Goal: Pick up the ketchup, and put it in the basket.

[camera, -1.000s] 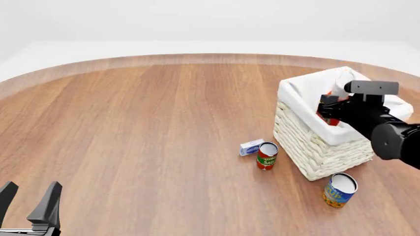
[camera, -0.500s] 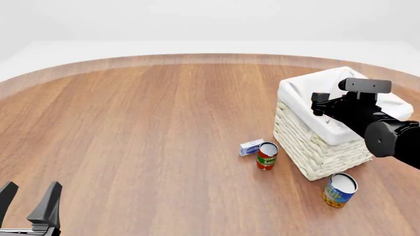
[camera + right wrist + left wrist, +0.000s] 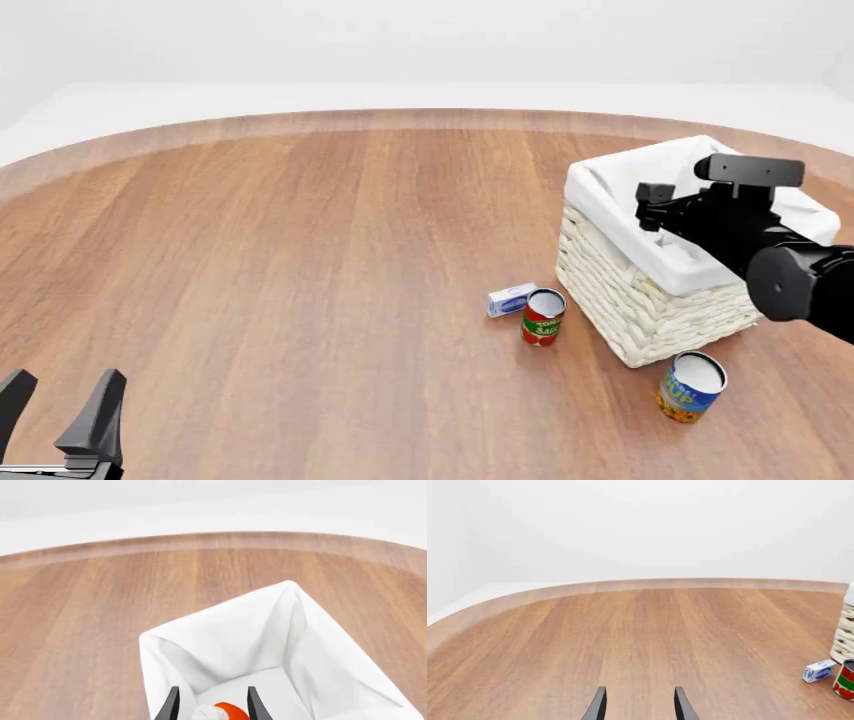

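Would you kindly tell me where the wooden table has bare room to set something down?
The brown wooden table is bare from the left gripper across to the small blue-and-white box. It is crowded around the cream wicker basket: the red-and-green can and blue-and-yellow can stand there.

Round wooden table (image 3: pixel 294 260) with a pale rim is carrying everything. Basket (image 3: pixel 638 300) is sitting on it at the right side. Small blue-and-white box (image 3: pixel 510 299) is lying just left of the basket's near corner, and a red-and-green can (image 3: pixel 542 317) is standing upright right beside the box, on its near side. Blue-and-yellow can (image 3: pixel 690 386) is standing a bit tilted, nearer the camera, just in front of the basket.
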`<state>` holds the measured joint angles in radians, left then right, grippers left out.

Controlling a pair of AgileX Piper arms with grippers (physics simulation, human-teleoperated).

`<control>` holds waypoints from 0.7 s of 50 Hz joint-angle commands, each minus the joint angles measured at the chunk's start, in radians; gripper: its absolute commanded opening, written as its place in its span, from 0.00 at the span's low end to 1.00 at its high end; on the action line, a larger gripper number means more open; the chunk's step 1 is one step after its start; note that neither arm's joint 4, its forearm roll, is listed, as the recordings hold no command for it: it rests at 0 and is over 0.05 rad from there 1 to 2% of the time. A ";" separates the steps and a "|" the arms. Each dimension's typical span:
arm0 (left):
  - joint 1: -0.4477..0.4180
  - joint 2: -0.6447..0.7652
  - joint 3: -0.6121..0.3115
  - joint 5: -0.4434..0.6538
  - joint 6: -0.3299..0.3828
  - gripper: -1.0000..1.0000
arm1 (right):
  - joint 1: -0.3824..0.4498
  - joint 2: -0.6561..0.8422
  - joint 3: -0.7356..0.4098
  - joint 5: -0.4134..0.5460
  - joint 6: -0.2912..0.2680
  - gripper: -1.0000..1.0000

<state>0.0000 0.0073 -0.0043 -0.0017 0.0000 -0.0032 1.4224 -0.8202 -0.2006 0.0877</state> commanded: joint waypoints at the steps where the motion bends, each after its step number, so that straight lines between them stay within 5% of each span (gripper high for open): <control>1: 0.000 0.000 0.000 0.000 0.000 1.00 | 0.014 -0.027 0.008 -0.008 0.009 1.00; 35: 0.000 0.000 0.000 0.000 0.000 1.00 | 0.102 -0.163 0.076 -0.072 0.023 1.00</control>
<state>0.0000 0.0073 -0.0043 -0.0017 0.0000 0.0536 1.3186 -0.7740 -0.2494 0.1023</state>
